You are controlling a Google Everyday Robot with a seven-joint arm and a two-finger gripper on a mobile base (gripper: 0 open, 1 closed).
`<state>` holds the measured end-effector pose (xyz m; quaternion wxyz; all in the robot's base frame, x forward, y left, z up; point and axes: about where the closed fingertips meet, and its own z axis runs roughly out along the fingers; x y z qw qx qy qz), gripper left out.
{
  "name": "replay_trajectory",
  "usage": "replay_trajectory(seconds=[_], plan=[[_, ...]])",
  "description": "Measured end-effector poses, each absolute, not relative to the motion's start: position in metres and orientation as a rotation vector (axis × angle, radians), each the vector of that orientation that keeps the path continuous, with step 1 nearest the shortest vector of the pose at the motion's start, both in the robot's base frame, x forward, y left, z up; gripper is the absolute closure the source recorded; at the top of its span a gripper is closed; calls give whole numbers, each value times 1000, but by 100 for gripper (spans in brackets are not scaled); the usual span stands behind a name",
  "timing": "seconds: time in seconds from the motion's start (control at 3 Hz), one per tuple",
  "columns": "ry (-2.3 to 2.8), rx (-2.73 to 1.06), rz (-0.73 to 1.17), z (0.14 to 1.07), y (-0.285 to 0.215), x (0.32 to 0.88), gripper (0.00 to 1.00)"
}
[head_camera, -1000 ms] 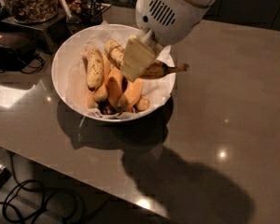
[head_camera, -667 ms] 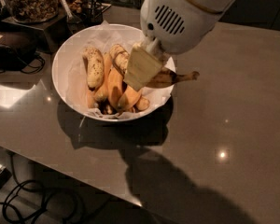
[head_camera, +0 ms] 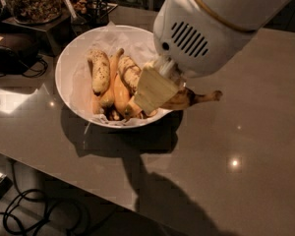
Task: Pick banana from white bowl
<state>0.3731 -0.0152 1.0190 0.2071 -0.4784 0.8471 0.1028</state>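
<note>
The white bowl (head_camera: pixel 65 65) with crumpled paper lining stands at the table's back left. My gripper (head_camera: pixel 162 95) hangs over the bowl's right rim, under the big white arm housing. It is shut on the golden-brown banana (head_camera: pixel 191 98). The banana is lifted above the rim, and its thin dark stem points right, out past the bowl. A cream finger pad (head_camera: pixel 152 88) hides the banana's left half. Two paler speckled bananas (head_camera: pixel 99 72) and a smooth orange-yellow banana (head_camera: pixel 121 95) lie in the bowl to the gripper's left.
Snack containers (head_camera: pixel 32 1) and a dark holder (head_camera: pixel 88 4) stand behind the bowl. A dark device with a cable (head_camera: pixel 10 48) lies at the left. The table's front edge runs diagonally at lower left, with cables on the floor (head_camera: pixel 34 210) below.
The gripper has moved right and slightly up with the golden-brown banana in it. The banana has come out of the pile and now reaches past the bowl's right rim.
</note>
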Motion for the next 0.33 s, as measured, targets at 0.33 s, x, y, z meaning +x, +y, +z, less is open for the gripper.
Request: replay_trajectory(seconds=[0.33], plan=[[2359, -1332, 286, 1019, -15, 373, 100]])
